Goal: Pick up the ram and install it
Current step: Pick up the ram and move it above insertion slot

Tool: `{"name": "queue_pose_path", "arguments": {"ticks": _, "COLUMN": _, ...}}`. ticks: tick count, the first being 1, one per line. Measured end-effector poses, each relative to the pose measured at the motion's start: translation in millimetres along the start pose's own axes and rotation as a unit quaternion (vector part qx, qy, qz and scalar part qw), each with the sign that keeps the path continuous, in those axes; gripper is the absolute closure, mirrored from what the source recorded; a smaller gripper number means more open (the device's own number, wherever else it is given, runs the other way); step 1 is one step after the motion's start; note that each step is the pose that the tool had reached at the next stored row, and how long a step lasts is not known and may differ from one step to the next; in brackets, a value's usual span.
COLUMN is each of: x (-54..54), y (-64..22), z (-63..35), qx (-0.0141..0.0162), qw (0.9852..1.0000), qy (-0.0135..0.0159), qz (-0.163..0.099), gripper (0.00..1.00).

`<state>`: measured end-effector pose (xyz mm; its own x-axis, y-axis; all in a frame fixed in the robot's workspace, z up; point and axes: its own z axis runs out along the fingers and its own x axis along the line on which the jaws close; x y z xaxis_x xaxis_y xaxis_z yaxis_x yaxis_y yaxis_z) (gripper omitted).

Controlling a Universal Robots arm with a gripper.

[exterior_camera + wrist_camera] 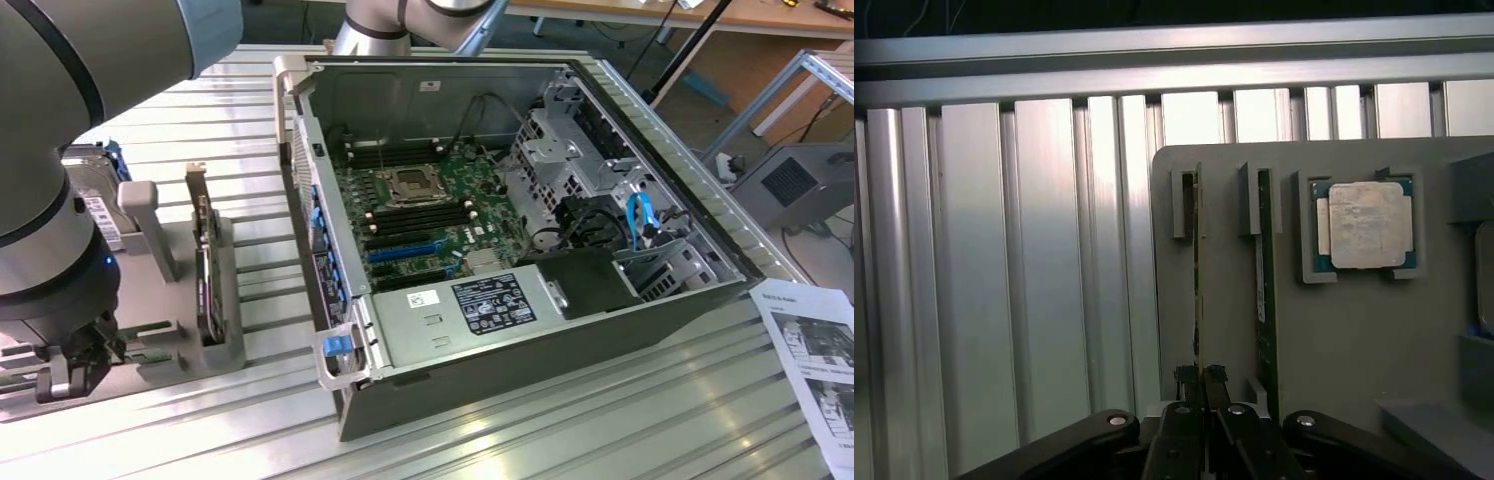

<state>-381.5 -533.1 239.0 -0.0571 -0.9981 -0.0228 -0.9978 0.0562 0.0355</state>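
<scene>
Wrist view: we see the ram (1198, 270) standing on edge in the grey holder (1334, 340), its far end set in a slot bracket. The end nearest the camera is pinched by the gripper (1200, 376), whose fingers are pressed together on the thin board. Just beside it, in the neighbouring slot, a second stick (1264, 290) stands parallel, clear of the fingers. Farther along the same holder a processor (1366, 225) lies flat in its square pocket. The holder rests on a ribbed metal table (1034, 280). From the exterior view we find the arm (54, 150) reaching down over the holder at that view's left, well apart from the open case (534, 330) at centre, where the motherboard (441, 210) lies exposed. A printed sheet (814, 350) lies on the table at the exterior view's right.
</scene>
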Motion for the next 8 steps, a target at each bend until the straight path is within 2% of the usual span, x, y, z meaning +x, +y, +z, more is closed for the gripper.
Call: {"name": "queue_pose_path", "arguments": {"ticks": 8, "x": -0.2, "y": 0.3, "z": -8.2, "qx": 0.0, "qw": 1.0, "qy": 0.0, "qz": 0.0, "gripper": 0.87}}
